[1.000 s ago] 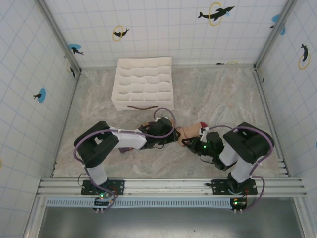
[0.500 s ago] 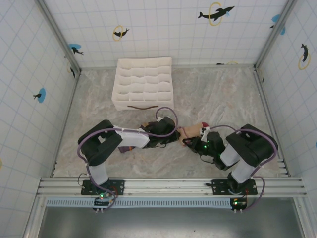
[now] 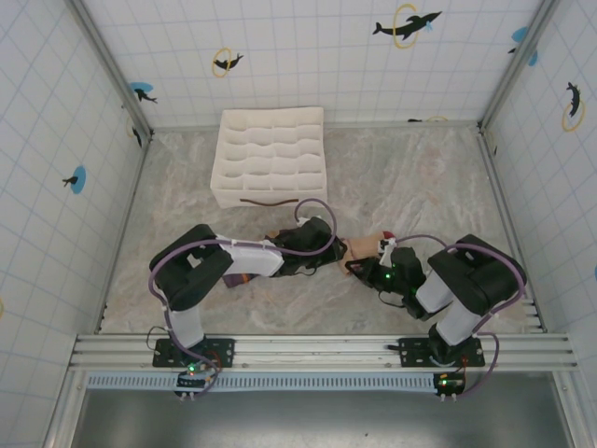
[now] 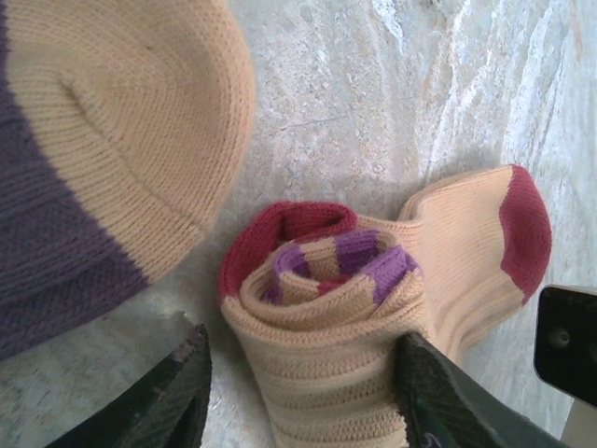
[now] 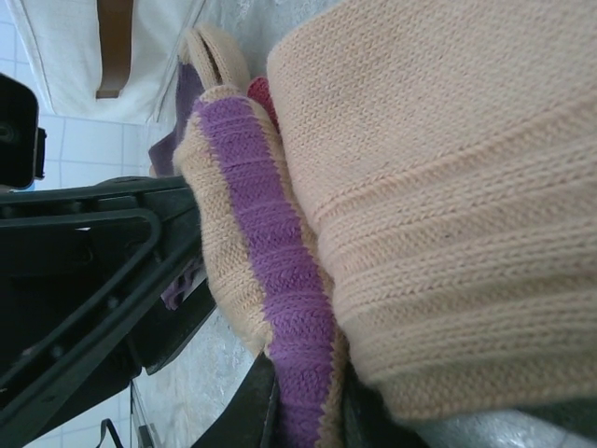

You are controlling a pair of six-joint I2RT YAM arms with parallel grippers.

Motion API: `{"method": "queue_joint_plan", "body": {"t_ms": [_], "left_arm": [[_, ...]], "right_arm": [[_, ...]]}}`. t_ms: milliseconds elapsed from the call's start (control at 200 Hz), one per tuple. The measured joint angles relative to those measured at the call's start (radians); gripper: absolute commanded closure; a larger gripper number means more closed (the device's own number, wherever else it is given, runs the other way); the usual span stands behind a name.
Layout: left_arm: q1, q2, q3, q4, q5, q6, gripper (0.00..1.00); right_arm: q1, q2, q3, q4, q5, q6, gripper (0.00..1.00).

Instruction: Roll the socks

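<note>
- Box: white and gridded, at the far side of the table, with a brown strap on its front; cell contents too small to tell.
- Purple sock: tan toe, lying just beside the beige roll.
- Beige sock: rolled from the striped cuff, red toe flat, between the arms.
- Left gripper: about half-wide, fingers either side of the roll.
- Right gripper: clamped narrow on the beige sock.

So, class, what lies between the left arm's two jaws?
The rolled beige sock, its striped cuff curled inward, sits between them in the left wrist view.
</note>
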Motion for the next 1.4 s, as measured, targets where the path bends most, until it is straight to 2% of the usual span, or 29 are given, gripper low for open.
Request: {"method": "queue_joint_plan", "body": {"t_ms": [85,240,325,420,585,716,831,971,1136,1401], "left_arm": [[0.0,0.023,0.018,0.008,0.002,-0.002,0.6],[0.0,0.049,0.04,0.008,0.006,-0.005,0.69],[0.0,0.056,0.046,0.007,0.006,-0.016,0.85],[0.003,0.057,0.05,0.002,0.011,-0.019,1.0],[0.015,0.045,0.051,-0.024,0.034,-0.014,1.0],[0.021,0.004,0.028,-0.079,0.03,-0.01,1.0],[0.04,-0.056,-0.015,-0.131,-0.003,-0.007,1.0],[0.053,-0.113,-0.052,-0.19,-0.037,-0.008,1.0],[0.053,-0.165,-0.095,-0.221,-0.057,-0.025,1.0],[0.037,-0.213,-0.137,-0.243,-0.082,-0.066,1.0]], "right_arm": [[-0.005,0.011,0.0,0.014,-0.011,-0.001,1.0],[-0.012,0.034,0.0,0.047,-0.028,0.002,1.0],[-0.014,0.038,0.0,0.054,-0.038,0.002,1.0],[-0.019,0.036,0.0,0.054,-0.048,-0.003,0.9],[-0.019,-0.034,0.011,-0.036,-0.05,-0.07,0.77],[0.002,-0.179,0.038,-0.246,-0.051,-0.17,0.66],[0.068,-0.35,0.058,-0.486,0.018,-0.273,0.49],[0.163,-0.521,0.089,-0.695,0.139,-0.406,0.37],[0.313,-0.601,0.146,-0.821,0.327,-0.565,0.31],[0.609,-0.543,0.181,-0.834,0.691,-0.85,0.3]]}}
